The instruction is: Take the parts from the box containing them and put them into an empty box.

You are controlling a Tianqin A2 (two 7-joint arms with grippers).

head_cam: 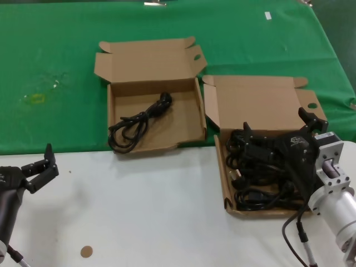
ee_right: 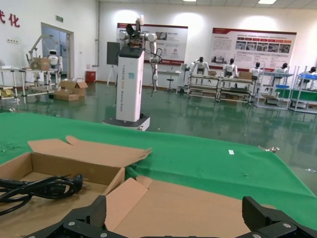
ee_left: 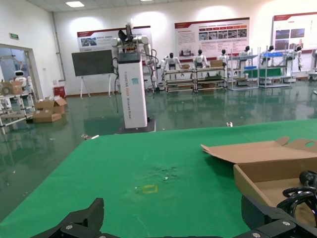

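Right hand [head_cam: 278,132] gapes empty over cord-filled box [head_cam: 261,108]; other box [head_cam: 153,114] holds one cord [head_cam: 136,121].

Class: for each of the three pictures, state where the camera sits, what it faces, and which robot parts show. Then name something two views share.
Head view: up high, looking down at two brown cardboard boxes; left claw and right claw show.
Left wrist view: low, facing across the green cloth; left claw tips show.
Right wrist view: low, over the boxes; right claw tips show.
Shared: the single black power cord appears in all views.
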